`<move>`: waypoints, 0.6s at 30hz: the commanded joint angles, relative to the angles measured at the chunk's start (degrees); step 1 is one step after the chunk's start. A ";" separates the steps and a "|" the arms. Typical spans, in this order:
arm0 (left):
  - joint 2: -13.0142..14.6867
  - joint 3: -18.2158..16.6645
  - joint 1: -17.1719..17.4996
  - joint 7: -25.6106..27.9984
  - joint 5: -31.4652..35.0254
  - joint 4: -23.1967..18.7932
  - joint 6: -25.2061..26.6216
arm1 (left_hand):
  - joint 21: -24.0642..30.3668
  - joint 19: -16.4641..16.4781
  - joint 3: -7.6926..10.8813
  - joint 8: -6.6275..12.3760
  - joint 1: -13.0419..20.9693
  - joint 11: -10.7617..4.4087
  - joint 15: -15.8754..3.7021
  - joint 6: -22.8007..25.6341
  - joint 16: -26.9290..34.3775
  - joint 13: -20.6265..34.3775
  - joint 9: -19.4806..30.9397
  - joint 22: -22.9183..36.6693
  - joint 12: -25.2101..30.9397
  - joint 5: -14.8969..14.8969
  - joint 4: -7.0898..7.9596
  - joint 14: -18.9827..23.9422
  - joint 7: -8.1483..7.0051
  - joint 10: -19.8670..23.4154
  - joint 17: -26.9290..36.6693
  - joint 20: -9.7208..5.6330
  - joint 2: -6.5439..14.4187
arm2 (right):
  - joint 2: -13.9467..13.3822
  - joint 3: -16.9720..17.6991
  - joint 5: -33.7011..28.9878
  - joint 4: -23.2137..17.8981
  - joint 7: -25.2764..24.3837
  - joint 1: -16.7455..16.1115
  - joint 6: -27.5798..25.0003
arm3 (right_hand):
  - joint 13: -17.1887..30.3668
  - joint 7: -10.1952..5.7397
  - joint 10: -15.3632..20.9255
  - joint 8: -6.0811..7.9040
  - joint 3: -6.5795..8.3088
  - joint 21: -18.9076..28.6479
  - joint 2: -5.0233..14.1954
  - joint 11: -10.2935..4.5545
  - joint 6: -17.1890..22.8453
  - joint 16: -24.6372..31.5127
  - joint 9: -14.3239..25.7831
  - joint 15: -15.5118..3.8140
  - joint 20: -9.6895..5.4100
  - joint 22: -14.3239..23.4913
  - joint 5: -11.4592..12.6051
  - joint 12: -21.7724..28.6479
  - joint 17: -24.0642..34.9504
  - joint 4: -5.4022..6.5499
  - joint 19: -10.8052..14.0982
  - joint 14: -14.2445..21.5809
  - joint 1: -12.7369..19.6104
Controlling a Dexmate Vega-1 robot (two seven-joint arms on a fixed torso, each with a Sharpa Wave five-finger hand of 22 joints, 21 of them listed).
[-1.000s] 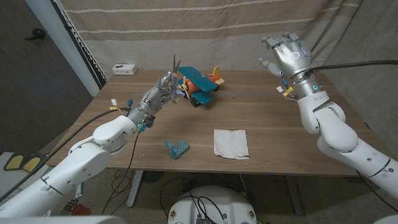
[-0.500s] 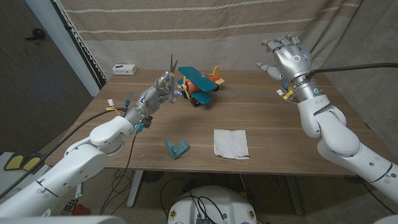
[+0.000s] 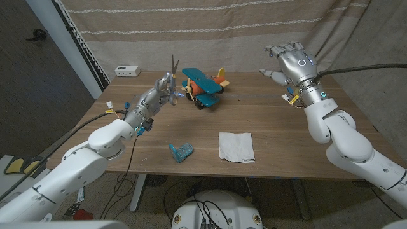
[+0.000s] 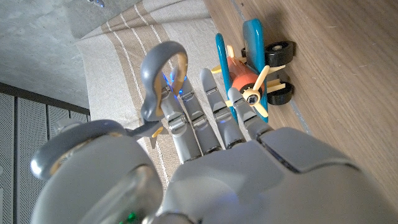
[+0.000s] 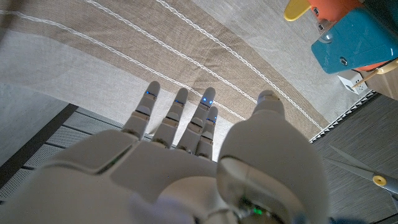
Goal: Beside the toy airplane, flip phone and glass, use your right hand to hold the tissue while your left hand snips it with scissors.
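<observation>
The left hand (image 3: 162, 89) is raised over the far left part of the bench (image 3: 286, 137), gripping the scissors (image 3: 173, 73) — their blades point straight up in the head view, and the left wrist view shows the grey handle loops (image 4: 163, 68) caught among its fingers (image 4: 205, 118). Just beside it, toward the middle of the bench, stands the toy airplane (image 3: 203, 87), teal with an orange body and black wheels; in the left wrist view its propeller nose (image 4: 252, 93) faces the hand. Whether hand and plane touch is hard to tell.

The right hand (image 3: 292, 60) is held up in the air above the far right side of the bench, fingers spread apart and holding nothing — the right wrist view shows its fingers (image 5: 177, 118) fanned out against the striped curtain (image 5: 124, 43), with the airplane's teal wing (image 5: 357, 37) at the picture's edge.

The tissue (image 3: 236, 145) lies flat near the front edge of the bench, slightly right of the middle, well apart from both hands. To its left, also near the front edge, lies a small blue object (image 3: 181, 151), likely the flip phone, though too small to be sure. A small white box (image 3: 128, 70) sits at the far left corner of the bench.
</observation>
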 commanded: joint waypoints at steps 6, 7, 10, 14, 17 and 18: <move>-0.32 -1.38 1.04 -0.23 -0.60 -0.67 0.94 | -0.17 0.36 -0.10 -0.02 0.47 -2.50 -7.92 0.34 -0.08 6.47 0.21 0.12 2.41 0.50 -0.17 0.40 0.29 2.64 -0.04 0.25 0.09 | 0.05 4.00 9.92 -2.29 2.69 -3.29 3.45 | -1.06 0.98 1.18 -0.51 -1.06 -0.95 -0.80 0.20 0.70 0.09 -0.36 -9.58 -1.02 -0.02 0.51 -0.59 0.27 -0.01 -0.44 -1.87 -0.57; -0.46 -1.26 0.82 -0.33 -0.62 -0.49 0.88 | -0.18 0.37 -0.10 -0.03 0.47 -2.48 -7.93 0.24 -0.08 6.47 0.27 0.12 2.46 0.51 -0.16 0.41 0.28 2.74 -0.04 0.29 0.10 | -0.06 4.36 10.58 -2.52 2.85 -3.60 3.72 | -1.12 0.98 1.11 -0.53 -1.09 -0.99 -0.83 0.18 0.71 0.07 -0.38 -9.57 -1.03 -0.02 0.51 -0.65 0.27 -0.01 -0.47 -1.94 -0.59; -0.74 -0.96 0.25 -0.69 -0.54 -0.02 0.63 | -0.21 0.39 -0.08 -0.02 0.47 -2.49 -7.93 0.14 -0.06 6.39 0.39 0.13 2.43 0.53 -0.14 0.46 0.20 2.72 -0.04 0.27 0.13 | -0.41 4.32 10.56 -2.75 3.44 -3.69 3.58 | -1.36 0.95 0.88 -0.63 -1.25 -1.14 -1.00 0.11 0.78 -0.04 -0.47 -9.55 -1.16 -0.02 0.55 -0.90 0.24 -0.03 -0.53 -2.32 -0.68; -0.65 -0.60 -0.38 -1.28 -0.52 0.32 0.73 | -0.24 0.47 -0.08 -0.11 0.51 -2.51 -7.93 0.18 -0.05 6.46 0.29 0.14 2.50 0.57 -0.14 0.50 0.18 2.65 -0.04 0.29 0.13 | -0.33 4.93 13.22 -2.98 3.97 -4.20 4.79 | -1.74 0.99 0.68 -0.83 -1.46 -1.33 -1.20 0.02 0.79 -0.25 -0.60 -9.50 -1.13 -0.01 0.64 -1.23 0.15 -0.07 -0.52 -2.98 -0.77; -0.32 -0.52 -0.33 -1.57 -0.57 0.10 1.05 | -0.27 0.52 -0.07 -0.16 0.55 -2.49 -7.94 0.29 -0.05 6.36 0.19 0.14 2.48 0.59 -0.14 0.50 0.25 2.65 -0.04 0.31 0.13 | 0.91 6.47 18.12 -3.96 5.24 -5.35 5.54 | -2.02 0.98 0.48 -1.02 -1.57 -1.54 -1.25 -0.02 0.69 -0.44 -0.71 -9.46 -0.98 0.00 0.71 -1.47 0.10 -0.09 -0.64 -3.51 -0.82; -0.30 -0.53 -0.28 -1.43 -0.60 0.03 1.20 | -0.28 0.54 -0.07 -0.14 0.57 -2.47 -7.94 0.25 -0.05 6.27 0.27 0.15 2.47 0.60 -0.15 0.51 0.21 2.72 -0.04 0.25 0.13 | 1.26 7.18 20.09 -4.13 5.54 -5.76 6.15 | -2.16 1.05 0.41 -1.18 -1.62 -1.66 -1.26 -0.06 0.47 -0.56 -0.76 -9.41 -0.91 0.01 0.76 -1.58 0.06 -0.10 -0.74 -3.82 -0.83</move>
